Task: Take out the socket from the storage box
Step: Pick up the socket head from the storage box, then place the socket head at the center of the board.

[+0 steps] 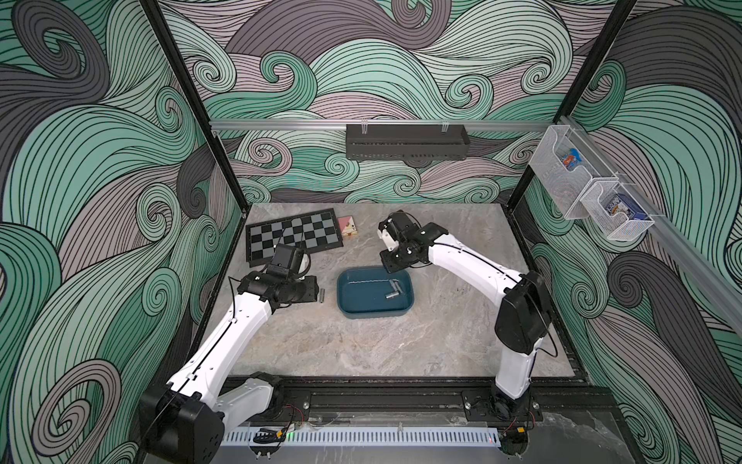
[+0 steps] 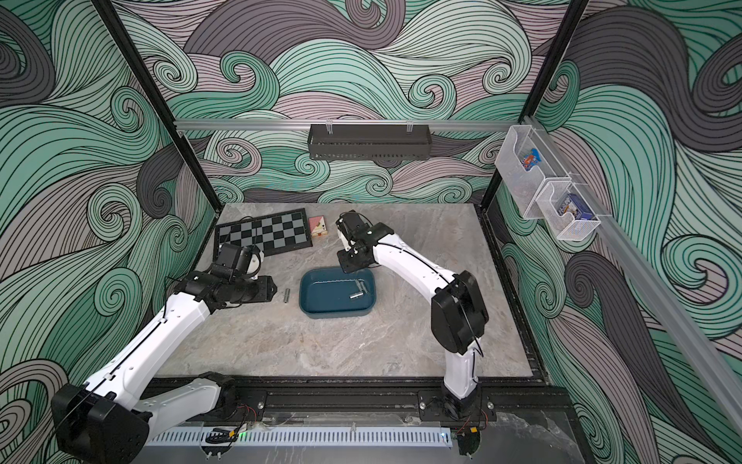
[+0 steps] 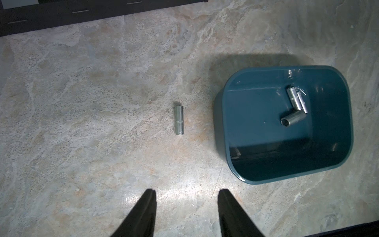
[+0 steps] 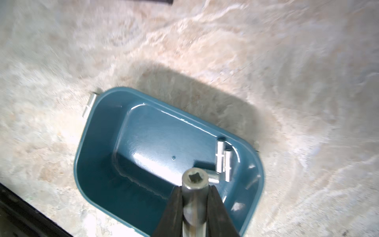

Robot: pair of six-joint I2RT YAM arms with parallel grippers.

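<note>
Holding a socket, the right gripper is clenched on its shank. The long axis runs along the fingers and the square-drive end sticks out past the tips. The socket hangs over the storage box, at the end where three more sockets lie touching on the floor, and it appears clear of them. Likely next move: carry it over the rim at that end, the one on the right arm's side, then set it on the tabletop. One loose socket lies outside, just beside the opposite end. The left gripper hangs near it, jaws apart and empty. No marking is legible on any socket.
</note>
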